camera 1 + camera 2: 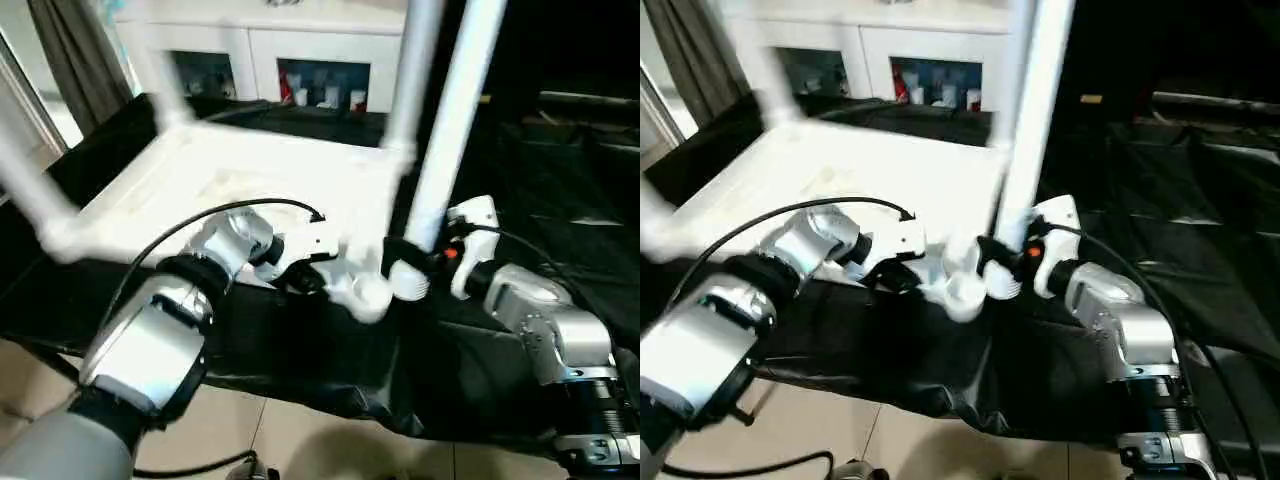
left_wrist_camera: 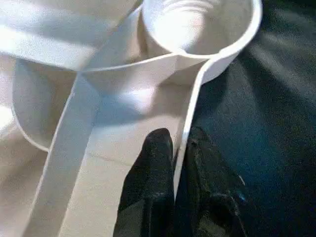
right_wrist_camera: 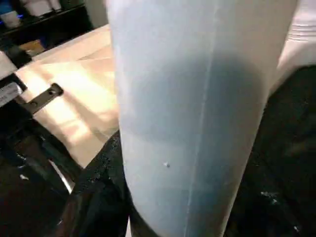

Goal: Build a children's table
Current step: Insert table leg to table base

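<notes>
White plastic rectangular table top (image 1: 250,180) lying upside down on black cloth (image 1: 330,350), left gripper (image 2: 175,148) pinching its thin raised rim (image 2: 190,113) beside the round corner socket (image 2: 197,24), right gripper (image 1: 412,262) gripping a long white tube leg (image 1: 450,130) standing upright, fingers clasping around it

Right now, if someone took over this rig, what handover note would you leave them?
Left gripper: pinching the tabletop's raised rim beside the near corner socket.
Right gripper: clamped around a white leg near its lower end, held upright beside that socket.
Tabletop: upside down on the black cloth.
Done: three legs standing in sockets.
Left: seat the fourth leg, then turn the table upright.
</notes>
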Controlling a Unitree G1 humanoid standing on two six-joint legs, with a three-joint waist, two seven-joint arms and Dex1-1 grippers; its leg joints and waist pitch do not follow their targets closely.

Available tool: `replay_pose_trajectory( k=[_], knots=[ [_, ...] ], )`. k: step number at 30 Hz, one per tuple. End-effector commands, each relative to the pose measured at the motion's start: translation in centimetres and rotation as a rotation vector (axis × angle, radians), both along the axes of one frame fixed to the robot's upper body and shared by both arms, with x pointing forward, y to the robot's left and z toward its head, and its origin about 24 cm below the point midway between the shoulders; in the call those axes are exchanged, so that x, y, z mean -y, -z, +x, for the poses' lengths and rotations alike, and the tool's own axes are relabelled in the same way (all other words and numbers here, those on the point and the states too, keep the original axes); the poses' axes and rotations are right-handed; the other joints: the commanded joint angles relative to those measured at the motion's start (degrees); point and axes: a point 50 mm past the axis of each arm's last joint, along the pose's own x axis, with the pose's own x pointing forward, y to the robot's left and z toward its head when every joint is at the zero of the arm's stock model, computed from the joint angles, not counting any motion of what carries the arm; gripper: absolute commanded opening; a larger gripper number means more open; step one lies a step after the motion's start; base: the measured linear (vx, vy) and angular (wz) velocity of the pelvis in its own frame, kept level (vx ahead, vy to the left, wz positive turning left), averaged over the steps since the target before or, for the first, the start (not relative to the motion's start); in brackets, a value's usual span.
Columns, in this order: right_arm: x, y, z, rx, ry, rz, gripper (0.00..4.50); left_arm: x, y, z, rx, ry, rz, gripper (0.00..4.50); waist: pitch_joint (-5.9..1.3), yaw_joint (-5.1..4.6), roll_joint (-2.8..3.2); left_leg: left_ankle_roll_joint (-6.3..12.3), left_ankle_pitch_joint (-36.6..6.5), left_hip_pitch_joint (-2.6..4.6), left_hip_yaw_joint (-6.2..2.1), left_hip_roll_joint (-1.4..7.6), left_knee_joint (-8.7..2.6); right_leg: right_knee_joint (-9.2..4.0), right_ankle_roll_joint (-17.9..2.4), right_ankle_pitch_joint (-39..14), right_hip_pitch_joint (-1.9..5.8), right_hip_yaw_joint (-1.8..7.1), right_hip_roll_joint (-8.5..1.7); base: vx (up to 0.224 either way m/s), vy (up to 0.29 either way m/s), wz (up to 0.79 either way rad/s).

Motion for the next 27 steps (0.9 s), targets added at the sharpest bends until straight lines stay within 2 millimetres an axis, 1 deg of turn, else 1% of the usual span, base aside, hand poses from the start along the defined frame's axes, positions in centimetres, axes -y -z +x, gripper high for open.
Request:
replay_pose_trajectory(
  k=[1, 2, 3, 4, 5, 6, 7, 8, 9, 10, 11, 12, 13, 14, 15, 16, 17, 18, 19, 20, 21, 22, 24, 25, 27],
  knots=[
    [-0.8, -0.2, 0.2, 0.006, -0.019, 0.020, 1.89, -0.8, 2.5, -0.8, -0.046, -0.138, -0.026, 0.21, -3.17, 0.18, -1.80, 1.07, -17.3, 0.32, -0.13, -0.12, -4.22, -5.67, -10.0, -25.6, 2.78, 0.74, -2.28, 0.000, 0.000, 0.00],
    [-0.8, -0.2, 0.3, 0.003, -0.012, 0.023, 1.89, -0.7, 2.6, -0.9, -0.039, -0.154, -0.041, 0.20, -3.17, 0.05, -2.16, 0.98, -18.2, 0.54, -0.08, -0.13, -4.22, -5.95, -9.3, -27.6, 2.58, 0.67, -2.24, 0.000, 0.000, 0.00],
    [-0.7, -0.1, 0.4, 0.000, 0.003, 0.026, 1.89, -0.5, 2.8, -1.0, -0.034, -0.177, -0.068, 0.16, -3.17, -0.11, -1.87, 0.61, -19.5, 0.80, -0.27, -0.13, -4.23, -6.17, -8.2, -30.3, 2.44, 0.59, -2.38, 0.000, 0.000, 0.00],
    [-0.6, -0.1, 0.5, 0.000, 0.015, 0.023, 1.89, -0.3, 2.9, -1.2, -0.028, -0.188, -0.086, 0.14, -3.11, -0.45, -2.51, 0.55, -20.1, 0.74, -0.38, -0.12, -4.28, -6.35, -7.5, -32.1, 2.30, 0.42, -2.38, 0.000, 0.000, 0.00],
    [-0.6, -0.1, 0.6, 0.001, 0.020, 0.021, 1.89, -0.2, 2.9, -1.2, -0.023, -0.191, -0.094, 0.13, -3.10, -0.59, -2.30, 0.51, -20.7, 0.82, -0.44, -0.14, -4.31, -6.47, -7.2, -33.0, 2.14, 0.36, -2.36, 0.000, 0.000, 0.00],
    [-0.5, 0.0, 0.9, 0.006, 0.043, 0.019, 1.89, 0.3, 3.0, -1.4, -0.004, -0.194, -0.126, 0.09, -3.15, -0.94, -2.64, 0.29, -21.6, 0.85, -0.56, 0.00, -4.43, -6.69, -6.5, -34.1, 1.99, 0.28, -2.40, 0.000, 0.000, 0.00],
    [-0.5, 0.0, 1.0, 0.008, 0.051, 0.019, 1.89, 0.4, 3.0, -1.5, 0.005, -0.192, -0.139, 0.09, -3.03, -1.23, -2.38, 0.11, -22.7, 0.76, -0.66, -0.10, -4.54, -6.92, -6.0, -34.7, 1.86, 0.06, -2.24, 0.000, 0.000, 0.00],
    [-0.5, -0.1, 1.0, 0.010, 0.055, 0.020, 1.89, 0.5, 3.0, -1.5, 0.009, -0.191, -0.146, 0.04, -3.11, -1.24, -2.45, 0.01, -23.6, 1.08, -0.67, -0.03, -4.52, -7.09, -5.8, -35.1, 1.63, 0.04, -2.25, 0.000, 0.000, 0.00],
    [-0.5, -0.3, 1.3, 0.029, 0.068, 0.025, 1.89, 0.8, 2.9, -1.7, 0.031, -0.179, -0.177, 0.01, -3.17, -1.49, -2.56, -0.04, -24.6, 1.20, -0.85, 0.13, -4.64, -7.11, -6.2, -34.5, 1.64, -0.08, -2.38, 0.000, 0.000, 0.00],
    [-0.5, -0.6, 1.5, 0.054, 0.077, 0.033, 1.89, 1.1, 2.8, -1.8, 0.065, -0.159, -0.205, 0.01, -3.38, -1.57, -2.59, 0.06, -24.0, 0.86, -0.97, 0.26, -4.94, -6.91, -6.4, -32.5, 2.01, -0.10, -2.45, 0.000, 0.000, 0.00],
    [-0.5, -0.9, 1.7, 0.074, 0.085, 0.038, 1.89, 1.4, 2.6, -2.0, 0.101, -0.126, -0.227, 0.00, -3.42, -1.71, -2.70, 0.36, -23.6, 0.68, -0.89, 0.32, -5.10, -6.87, -6.7, -30.3, 1.95, -0.02, -2.33, 0.000, 0.000, 0.00],
    [-0.5, -1.3, 1.9, 0.097, 0.089, 0.039, 1.89, 1.5, 2.7, -2.2, 0.135, -0.096, -0.233, 0.00, -3.55, -1.72, -2.61, 0.40, -23.3, 0.64, -0.89, 0.36, -5.14, -6.75, -7.0, -28.9, 1.97, 0.07, -2.35, 0.000, 0.000, 0.00],
    [-0.7, -1.7, 2.0, 0.137, 0.071, 0.053, 1.89, 1.4, 2.7, -2.3, 0.154, -0.079, -0.227, 0.00, -3.64, -1.71, -2.75, 0.60, -23.0, 0.93, -0.67, 0.52, -5.12, -6.64, -7.8, -26.5, 1.71, 0.30, -2.29, 0.000, 0.000, 0.00],
    [-0.7, -1.8, 2.0, 0.144, 0.067, 0.056, 1.89, 1.4, 2.7, -2.3, 0.157, -0.076, -0.225, 0.00, -3.64, -1.66, -2.85, 0.68, -23.1, 1.04, -0.58, 0.55, -5.06, -6.62, -8.2, -25.7, 1.52, 0.39, -2.32, 0.000, 0.000, 0.00],
    [-1.0, -2.1, 2.0, 0.187, 0.038, 0.052, 1.89, 1.1, 2.8, -2.4, 0.169, -0.057, -0.205, 0.00, -3.52, -1.67, -3.00, 0.93, -23.3, 1.00, -0.39, 0.42, -5.02, -6.49, -8.6, -25.1, 1.50, 0.49, -2.22, 0.000, 0.000, 0.00],
    [-1.0, -2.3, 2.0, 0.196, 0.033, 0.041, 1.89, 0.9, 2.9, -2.6, 0.175, -0.031, -0.188, 0.00, -3.51, -1.57, -3.08, 1.18, -22.7, 0.97, -0.33, 0.52, -5.09, -6.43, -8.5, -24.7, 1.58, 0.67, -2.29, 0.000, 0.000, 0.00],
    [-1.0, -2.3, 2.0, 0.196, 0.033, 0.041, 1.89, 0.9, 2.9, -2.6, 0.175, -0.031, -0.188, 0.00, -3.52, -1.38, -2.98, 1.30, -22.0, 1.01, -0.34, 0.59, -5.09, -6.36, -8.7, -24.1, 1.59, 0.76, -2.37, 0.000, 0.000, 0.00],
    [-1.0, -2.3, 2.0, 0.196, 0.037, 0.043, 1.89, 0.8, 2.9, -2.7, 0.179, -0.016, -0.183, 0.00, -3.55, -1.16, -2.95, 1.38, -20.8, 1.13, -0.13, 0.66, -5.05, -6.25, -9.4, -22.4, 1.49, 0.98, -2.30, 0.000, 0.000, 0.00],
    [-0.9, -2.5, 2.1, 0.202, 0.045, 0.054, 1.89, 0.6, 2.7, -2.8, 0.198, 0.016, -0.172, 0.00, -3.59, -0.86, -2.90, 1.36, -19.9, 1.13, 0.00, 0.65, -5.01, -6.07, -9.8, -21.2, 1.56, 1.08, -2.29, 0.000, 0.000, 0.00],
    [-0.9, -2.5, 2.1, 0.203, 0.046, 0.054, 1.89, 0.5, 2.7, -2.9, 0.205, 0.031, -0.170, 0.00, -3.64, -0.72, -2.93, 1.33, -19.6, 1.05, -0.02, 0.71, -5.03, -5.94, -10.0, -20.7, 1.66, 1.12, -2.38, 0.000, 0.000, 0.00],
    [-0.9, -2.5, 2.1, 0.205, 0.046, 0.053, 1.89, 0.5, 2.6, -2.9, 0.209, 0.042, -0.169, 0.00, -3.63, -0.51, -2.93, 1.13, -18.8, 1.04, 0.14, 0.69, -4.96, -5.76, -10.2, -19.2, 1.60, 1.23, -2.27, 0.000, 0.000, 0.00],
    [-0.8, -2.6, 2.1, 0.219, 0.040, 0.060, 1.89, 0.3, 2.5, -3.2, 0.222, 0.097, -0.170, 0.00, -3.65, -0.50, -2.96, 1.10, -18.8, 1.14, 0.16, 0.74, -4.93, -5.77, -10.3, -19.1, 1.54, 1.28, -2.31, 0.000, 0.000, 0.00],
    [-0.8, -2.9, 1.9, 0.234, 0.020, 0.072, 1.89, 0.2, 2.3, -3.4, 0.231, 0.139, -0.185, 0.00, -3.89, -0.47, -2.99, 1.13, -17.5, 0.88, 0.20, 0.68, -4.86, -5.40, -10.4, -17.2, 1.90, 1.27, -2.31, 0.000, 0.000, 0.00],
    [-0.9, -2.9, 1.7, 0.236, 0.010, 0.076, 1.89, 0.1, 2.3, -3.4, 0.234, 0.144, -0.183, 0.00, -3.91, -0.45, -3.02, 1.31, -16.4, 0.86, 0.28, 0.67, -4.86, -5.22, -10.6, -15.7, 1.98, 1.28, -2.24, 0.000, 0.000, 0.00],
    [-0.9, -2.9, 1.5, 0.237, -0.006, 0.080, 1.89, 0.0, 2.2, -3.4, 0.235, 0.153, -0.177, 0.00, -3.94, -0.35, -2.94, 1.61, -15.5, 0.96, 0.40, 0.75, -4.78, -5.04, -11.3, -14.1, 1.98, 1.32, -2.20, 0.000, 0.000, 0.00]
  ],
)
